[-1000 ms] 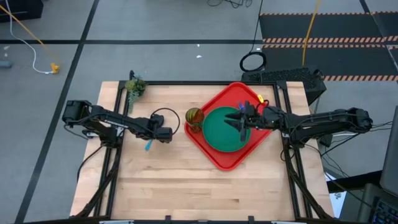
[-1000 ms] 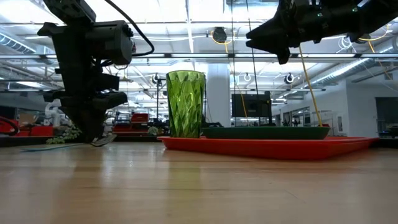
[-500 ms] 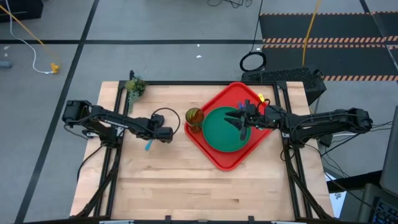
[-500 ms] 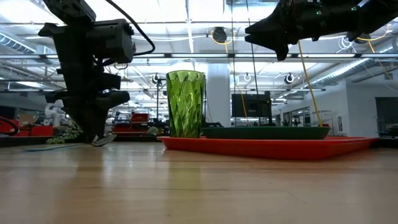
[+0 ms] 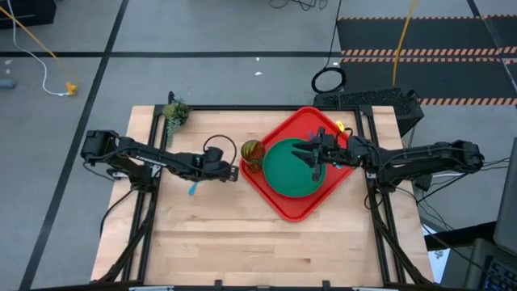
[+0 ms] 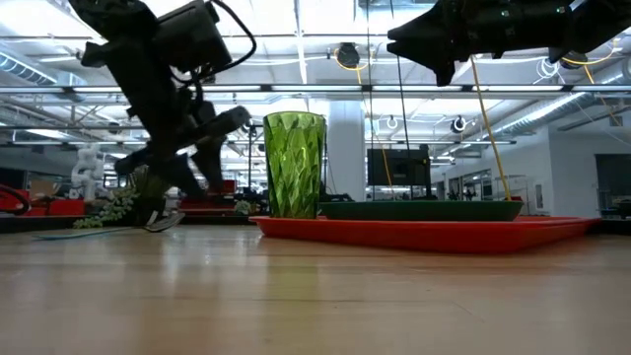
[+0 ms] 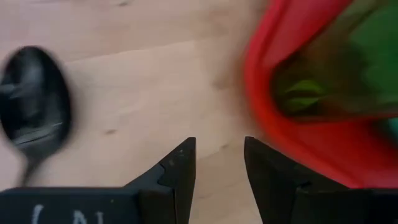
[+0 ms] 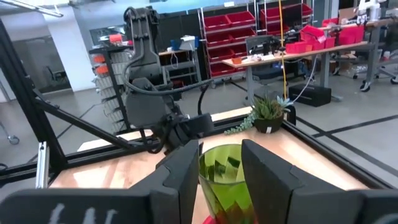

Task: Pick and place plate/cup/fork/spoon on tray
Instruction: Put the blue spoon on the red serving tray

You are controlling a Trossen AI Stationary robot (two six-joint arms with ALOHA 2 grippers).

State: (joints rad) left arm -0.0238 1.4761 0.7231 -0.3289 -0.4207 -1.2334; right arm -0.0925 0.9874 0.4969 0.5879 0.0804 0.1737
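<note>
The red tray (image 5: 283,206) lies at the table's right, with the dark-green plate (image 5: 287,174) flat inside it. At the tray's left corner the green cup (image 5: 252,153) stands upright. The spoon (image 5: 194,188) lies on the wood left of the tray, and its dark bowl (image 7: 34,112) shows in the left wrist view. My left gripper (image 5: 232,172) hangs open between spoon and cup, with only bare wood between its fingers (image 7: 180,177). Above the plate my right gripper (image 5: 311,158) stays open and empty, facing the cup (image 8: 227,180). The fork is hidden.
A small potted plant (image 5: 175,113) sits at the table's far left corner. Bare wood fills the near half of the table (image 5: 242,242). A black frame rail (image 5: 242,107) runs along the far edge.
My left gripper has tipped upward and swung toward the table's right, away from the spoon and nearer the cup and tray, with its fingers still open. The spoon lies where it was. My right arm has kept its place above the plate.
</note>
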